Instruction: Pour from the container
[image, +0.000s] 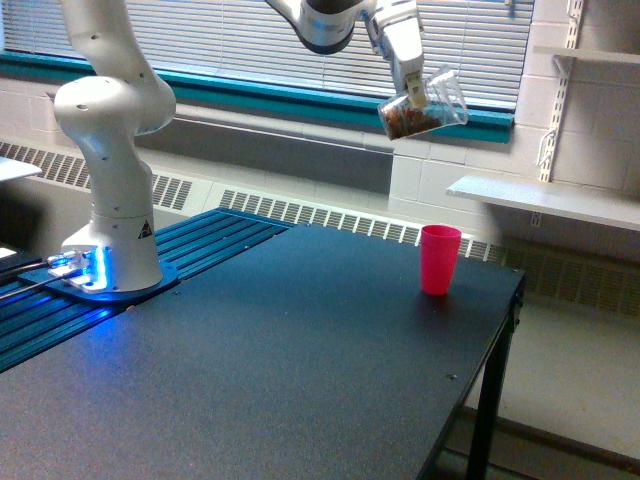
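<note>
A black table (300, 370) fills the lower frame, with the white arm (110, 150) rising from its base at the exterior view's left and reaching across the top of the picture before a blind-covered window (200, 45). A pink cup (440, 259) stands upright near the table's far corner, at the exterior view's right. High above the table, the gripper (412, 92) has its jaws closed on the container (423, 105), a clear cup held by its wall and tipped well over, its long axis near level. Brown granules lie heaped at its lower end, toward the exterior view's left; the mouth appears to face the exterior view's right, though the clear rim is hard to make out. The container hangs far above the pink cup and a little to the exterior view's left of it, with no granules seen falling. A pour into that cup would seem to call for bringing the mouth over the rim and lower.
</note>
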